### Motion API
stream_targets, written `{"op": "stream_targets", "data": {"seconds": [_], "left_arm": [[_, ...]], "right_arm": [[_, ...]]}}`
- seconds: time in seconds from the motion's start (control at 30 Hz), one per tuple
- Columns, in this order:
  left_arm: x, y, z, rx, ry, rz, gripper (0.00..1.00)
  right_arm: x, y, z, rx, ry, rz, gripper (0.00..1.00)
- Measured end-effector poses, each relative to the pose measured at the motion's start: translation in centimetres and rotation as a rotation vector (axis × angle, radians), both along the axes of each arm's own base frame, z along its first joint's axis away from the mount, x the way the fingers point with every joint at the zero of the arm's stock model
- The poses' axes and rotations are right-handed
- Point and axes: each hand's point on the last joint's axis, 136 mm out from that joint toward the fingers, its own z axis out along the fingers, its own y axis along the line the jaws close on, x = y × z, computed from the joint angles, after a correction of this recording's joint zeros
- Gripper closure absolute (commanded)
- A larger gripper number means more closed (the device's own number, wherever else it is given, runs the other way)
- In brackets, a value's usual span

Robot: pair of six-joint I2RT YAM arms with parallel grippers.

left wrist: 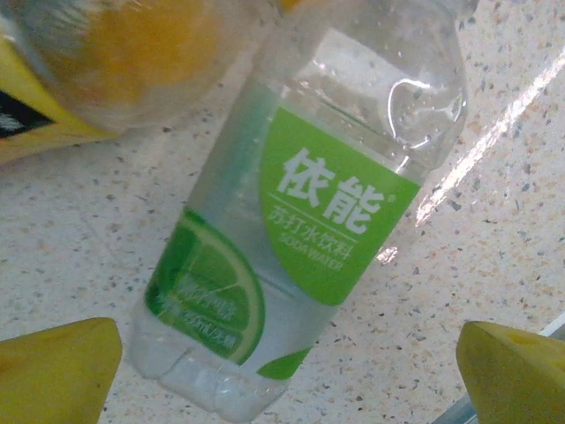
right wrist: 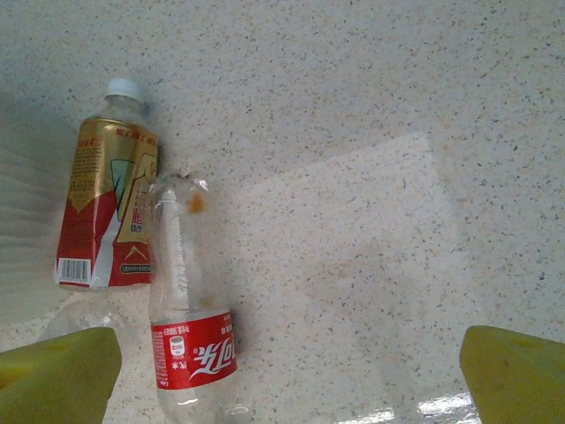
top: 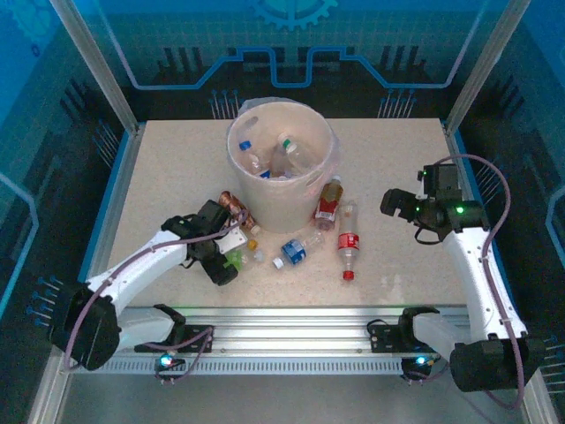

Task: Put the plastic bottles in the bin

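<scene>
Bottle (left wrist: 291, 221), green label: looks light, crushable, slick; pinch mid-body. Left gripper (left wrist: 282, 375) spread astride it; right gripper (right wrist: 287, 375) spread, empty.

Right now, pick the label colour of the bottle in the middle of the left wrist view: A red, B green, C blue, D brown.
B: the clear bottle lying on the table carries a green label with a lime slice printed on it.

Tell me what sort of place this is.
Probably a robot test cell, not a home: a speckled table fenced by aluminium posts and blue printed panels.
</scene>
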Motion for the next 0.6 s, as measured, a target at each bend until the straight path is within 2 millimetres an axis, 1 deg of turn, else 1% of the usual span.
{"op": "stream_targets", "data": {"seconds": [0.07, 0.2, 0.47, 0.6], "left_arm": [[-0.1, 0.0, -0.8, 0.015, 0.035, -0.008, 0.01], [0.2, -0.1, -1.4, 0.033, 0.065, -0.026, 0.01], [1.0, -0.3, -1.2, 0.032, 0.051, -0.047, 0.01], [1.1, -0.3, -1.7, 0.038, 0.064, -0.049, 0.01]], "right_arm": [[-0.1, 0.0, -0.2, 0.001, 0.003, -0.002, 0.0], [-0.2, -0.1, -0.1, 0.003, 0.0, -0.005, 0.0], [-0.2, 0.1, -0.4, 0.015, 0.001, 0.002, 0.0], [-0.2, 0.1, -0.5, 0.015, 0.003, 0.002, 0.0]]}}
